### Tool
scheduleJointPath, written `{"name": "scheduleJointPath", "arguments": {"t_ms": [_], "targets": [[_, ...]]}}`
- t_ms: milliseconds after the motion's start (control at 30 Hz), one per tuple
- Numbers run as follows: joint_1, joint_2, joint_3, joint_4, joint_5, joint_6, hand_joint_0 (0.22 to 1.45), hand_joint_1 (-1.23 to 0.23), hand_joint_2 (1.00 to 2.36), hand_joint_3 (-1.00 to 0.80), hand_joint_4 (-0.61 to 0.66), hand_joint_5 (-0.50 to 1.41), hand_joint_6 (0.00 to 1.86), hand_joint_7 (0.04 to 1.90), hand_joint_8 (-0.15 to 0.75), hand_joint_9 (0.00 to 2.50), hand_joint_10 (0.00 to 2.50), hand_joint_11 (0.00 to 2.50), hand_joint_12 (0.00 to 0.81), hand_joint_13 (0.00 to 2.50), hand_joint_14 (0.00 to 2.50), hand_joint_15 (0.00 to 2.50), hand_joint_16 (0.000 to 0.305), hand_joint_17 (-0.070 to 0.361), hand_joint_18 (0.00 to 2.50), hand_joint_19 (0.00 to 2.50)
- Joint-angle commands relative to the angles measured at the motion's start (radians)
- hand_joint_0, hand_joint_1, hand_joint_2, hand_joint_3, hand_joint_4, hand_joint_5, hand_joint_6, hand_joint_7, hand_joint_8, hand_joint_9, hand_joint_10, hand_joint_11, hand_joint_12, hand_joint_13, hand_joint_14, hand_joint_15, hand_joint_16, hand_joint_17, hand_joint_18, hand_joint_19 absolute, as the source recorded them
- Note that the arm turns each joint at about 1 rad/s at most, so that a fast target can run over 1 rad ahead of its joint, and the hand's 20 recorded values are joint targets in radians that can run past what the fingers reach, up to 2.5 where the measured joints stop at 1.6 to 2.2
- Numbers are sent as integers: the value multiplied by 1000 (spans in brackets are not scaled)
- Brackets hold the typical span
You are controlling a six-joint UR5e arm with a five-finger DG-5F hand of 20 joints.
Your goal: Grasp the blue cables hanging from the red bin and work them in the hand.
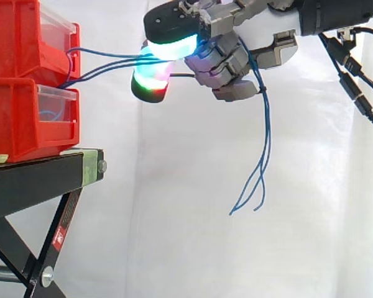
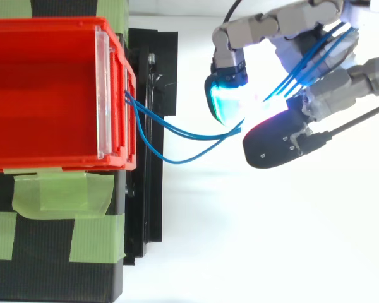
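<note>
The hand [image 1: 227,62] grips the thin blue cables [image 1: 105,62], pinching them between its glowing fingertip pads [image 1: 171,48] with the fingers curled round the strands. Ahead of the fingertips the cables run with a little slack to the red plastic bin [image 2: 50,25]; behind the palm their loose ends dangle free. To work them well, roll the strands gently between the pads and avoid pulling away from the bin — the slack ahead looks modest.

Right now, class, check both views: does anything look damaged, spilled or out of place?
Nothing stands out. The blue cables run from the red bin to the hand, pinched between its fingers, their loose ends dangling below it.
</note>
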State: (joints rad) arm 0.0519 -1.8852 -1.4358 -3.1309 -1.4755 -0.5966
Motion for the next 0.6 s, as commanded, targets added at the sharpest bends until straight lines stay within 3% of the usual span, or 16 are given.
{"name": "scheduleJointPath", "arguments": {"t_ms": [0,267,567], "targets": [[0,0,0,0,0,1,986,-635,1020,-39,120,413,7,1412,403,748,2500,2500,438,723,2500,2169,50,112,1253,1325],[0,0,0,0,0,3,1029,-695,1009,241,142,375,7,1401,416,681,2500,2500,451,687,2500,2166,55,123,1165,1173],[-1,0,0,0,0,3,957,-694,1226,184,125,303,0,1477,420,499,2500,2500,459,566,2500,2119,57,129,1015,1143]]}}
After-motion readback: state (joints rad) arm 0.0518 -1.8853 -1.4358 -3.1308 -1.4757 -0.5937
